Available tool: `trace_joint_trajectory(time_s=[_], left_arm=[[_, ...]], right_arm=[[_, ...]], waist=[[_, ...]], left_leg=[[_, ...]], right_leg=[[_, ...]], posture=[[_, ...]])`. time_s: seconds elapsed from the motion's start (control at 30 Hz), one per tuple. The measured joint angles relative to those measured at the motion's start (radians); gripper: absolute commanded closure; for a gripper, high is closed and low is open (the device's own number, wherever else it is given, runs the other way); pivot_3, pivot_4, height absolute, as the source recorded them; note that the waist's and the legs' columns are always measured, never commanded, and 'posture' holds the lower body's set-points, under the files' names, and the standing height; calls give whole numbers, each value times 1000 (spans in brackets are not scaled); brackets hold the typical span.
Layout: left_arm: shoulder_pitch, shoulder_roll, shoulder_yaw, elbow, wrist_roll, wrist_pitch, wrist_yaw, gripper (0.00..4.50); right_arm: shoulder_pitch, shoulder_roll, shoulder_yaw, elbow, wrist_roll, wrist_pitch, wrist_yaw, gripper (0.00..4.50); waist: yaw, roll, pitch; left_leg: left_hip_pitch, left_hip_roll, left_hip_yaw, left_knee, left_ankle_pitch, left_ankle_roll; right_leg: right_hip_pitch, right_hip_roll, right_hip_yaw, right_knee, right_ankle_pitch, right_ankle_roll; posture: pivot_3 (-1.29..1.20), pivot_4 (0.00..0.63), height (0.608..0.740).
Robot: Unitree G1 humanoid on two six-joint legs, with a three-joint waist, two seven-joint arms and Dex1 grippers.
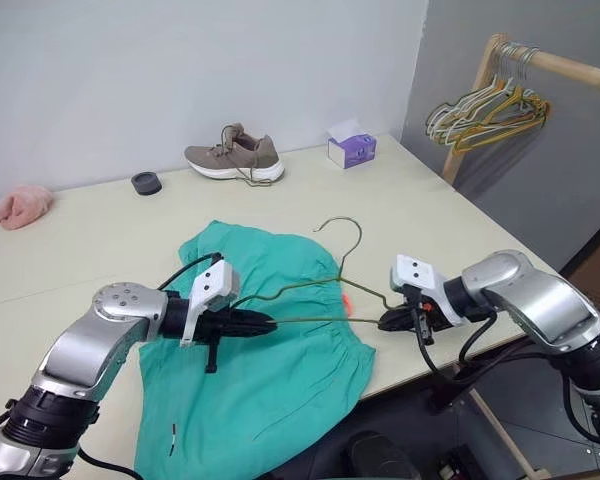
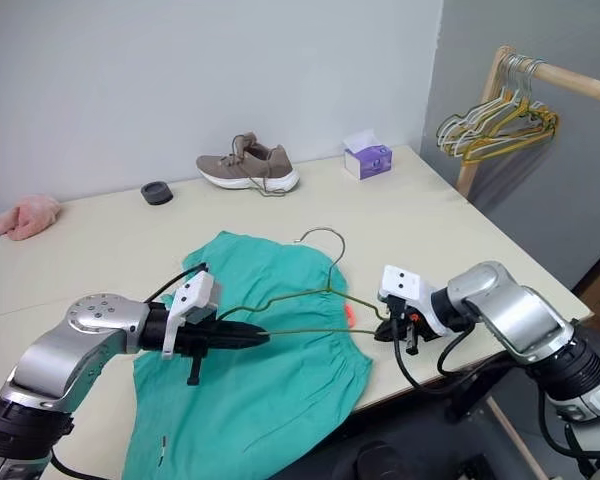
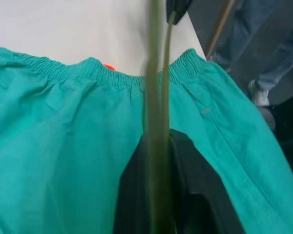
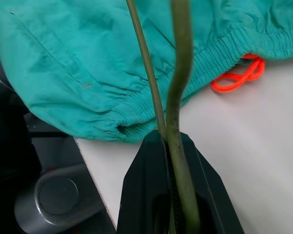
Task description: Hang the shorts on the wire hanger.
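Note:
The teal-green shorts [image 1: 270, 385] lie flat on the table [image 1: 460, 230], with the gathered waistband toward its right front edge and one leg hanging over the front. An orange cord [image 4: 239, 75] peeks out by the waistband. The thin olive wire hanger [image 1: 310, 287] is held just above the shorts, its hook pointing to the table's far side. My left gripper [image 1: 268, 324] is shut on the hanger's left end, and the wire [image 3: 156, 97] runs out past its fingers. My right gripper [image 1: 385, 322] is shut on the hanger's right corner [image 4: 178, 73], over the table edge beside the waistband.
A tan shoe [image 1: 235, 158], a purple tissue box [image 1: 352, 150], a small black round object [image 1: 146, 183] and a pink fluffy cloth [image 1: 18, 207] sit along the far side. A wooden rack with bunched white and yellow hangers [image 1: 490, 110] stands at the right. A person's legs [image 3: 278, 44] are just past the table's right front edge.

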Motion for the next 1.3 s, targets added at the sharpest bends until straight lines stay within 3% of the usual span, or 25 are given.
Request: trace_joint_trajectory(time_s=[0.13,0.43,0.53,0.7,0.93,1.3], left_arm=[[4,-1,8,19,7,-25,7,2248],[-8,11,52,148,51,-68,43,2248],[-3,9,51,146,52,-64,46,1762],[3,-14,44,143,81,-80,89,198],[-51,-56,49,243,146,-155,161,198],[-38,-61,63,273,160,-194,174,198]], right_arm=[[48,-65,-47,-26,18,-3,12,4500],[266,-178,-203,-55,80,14,14,4500],[370,-210,-285,-75,116,31,2,4500],[578,-245,-432,-76,154,62,-26,4500],[604,-219,-494,-25,167,102,-92,4500],[539,-225,-386,-75,179,102,-76,4500]], waist=[[3,0,0],[1,0,-1],[-4,0,-1],[-5,0,-2],[-20,-1,-3],[-21,-1,-4]], left_leg=[[-4,-1,0,1,0,0],[-6,-1,0,1,0,0],[-7,0,0,1,0,0],[-7,-1,1,2,0,0],[-4,-1,3,3,1,1],[-7,0,2,3,1,1]], right_leg=[[-3,0,0,0,0,0],[-5,-1,0,0,0,0],[-6,-1,0,0,0,1],[-6,-1,0,1,1,1],[-3,0,1,1,4,4],[-5,0,1,0,4,4]], posture=[[-339,0,740],[-372,0,740],[-382,0,740],[-399,0,740],[-398,0,740],[-378,0,740]])
